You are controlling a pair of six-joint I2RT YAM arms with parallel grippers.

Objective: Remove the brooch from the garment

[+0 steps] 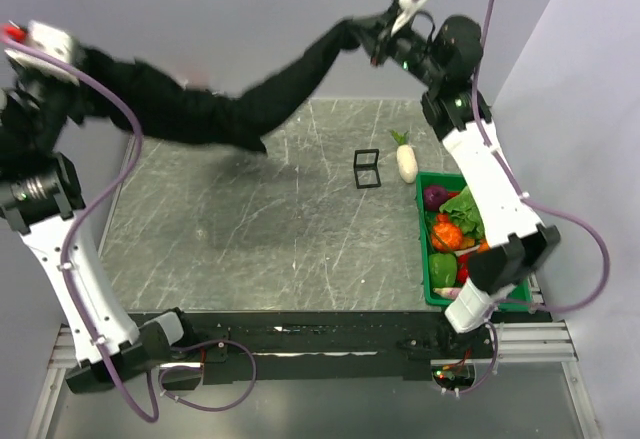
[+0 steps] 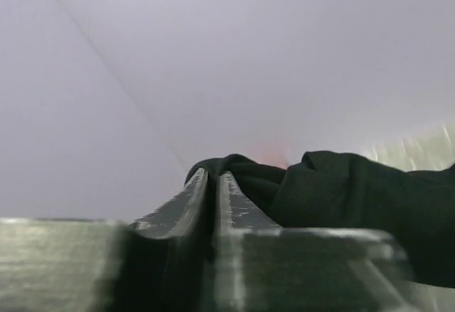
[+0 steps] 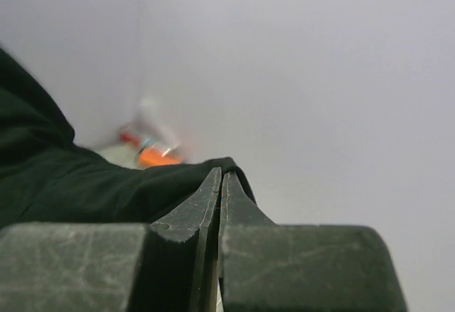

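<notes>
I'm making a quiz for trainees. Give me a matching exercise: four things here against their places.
Things:
1 shirt
2 black cube
3 radish
4 green bin

Places:
A at the table's right edge, holding vegetables
B held in the air by the left tool and right tool
C on the table, left of the radish
D on the table, by the bin's far corner

Pairs: 1-B; 2-C; 3-D; 4-A
</notes>
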